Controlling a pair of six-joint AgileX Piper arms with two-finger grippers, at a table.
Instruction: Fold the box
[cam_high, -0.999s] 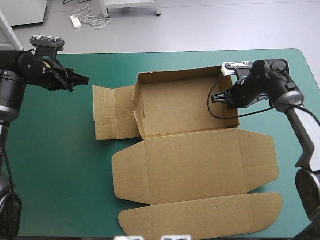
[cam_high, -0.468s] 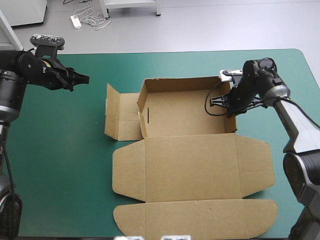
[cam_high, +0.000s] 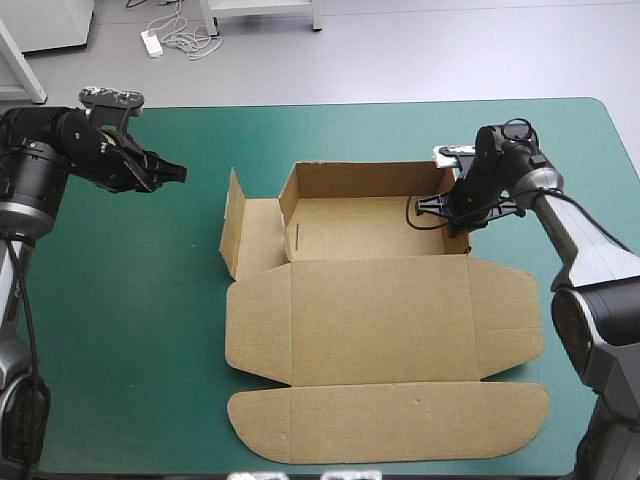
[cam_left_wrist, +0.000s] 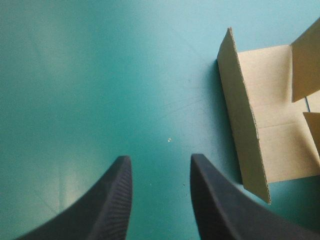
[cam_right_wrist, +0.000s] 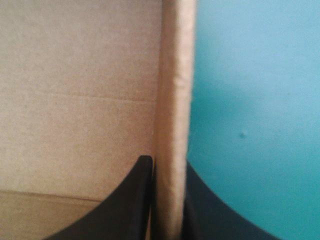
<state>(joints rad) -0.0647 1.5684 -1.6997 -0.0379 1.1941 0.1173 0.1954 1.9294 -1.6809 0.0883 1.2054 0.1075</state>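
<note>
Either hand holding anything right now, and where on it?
The right hand is letting go of the box at its right wall's top edge; the left hand is open, empty.

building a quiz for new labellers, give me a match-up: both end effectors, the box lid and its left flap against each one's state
1. left end effector
2. right end effector
3. lid
4. left flap

a. flat on the teal-green cover
b. open, above bare cover
c. raised on edge
d. opening around a wall of the box

Pairs: 1-b, 2-d, 3-a, 4-c
</note>
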